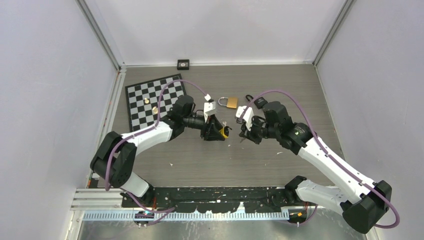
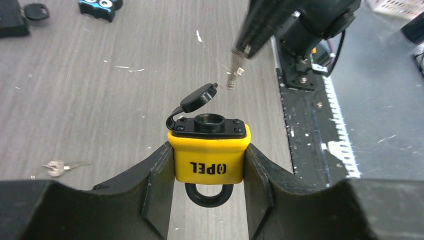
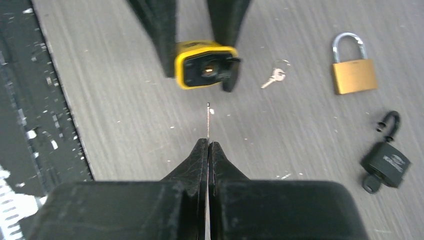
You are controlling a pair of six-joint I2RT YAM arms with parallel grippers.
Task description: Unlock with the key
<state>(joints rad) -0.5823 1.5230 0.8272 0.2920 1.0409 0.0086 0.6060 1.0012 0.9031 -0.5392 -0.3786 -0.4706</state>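
Note:
A yellow padlock [image 2: 209,156] with a black shackle is pinched between the fingers of my left gripper [image 2: 209,172], held above the table with its keyhole end [image 3: 207,71] facing the right arm; its black dust cap [image 2: 199,98] is flipped open. My right gripper [image 3: 207,145] is shut on a thin silver key [image 3: 208,120], seen edge-on, whose tip points at the keyhole and stops a short way from it. In the top view the yellow padlock [image 1: 223,132] and the right gripper [image 1: 243,135] face each other at mid-table with a small gap between them.
A brass padlock [image 1: 229,102] lies behind the grippers, and a black padlock [image 3: 387,160] with its shackle open lies to the right. A loose silver key [image 3: 274,77] rests on the table. A checkerboard [image 1: 152,100] sits at the left, a small black box [image 1: 183,63] at the back wall.

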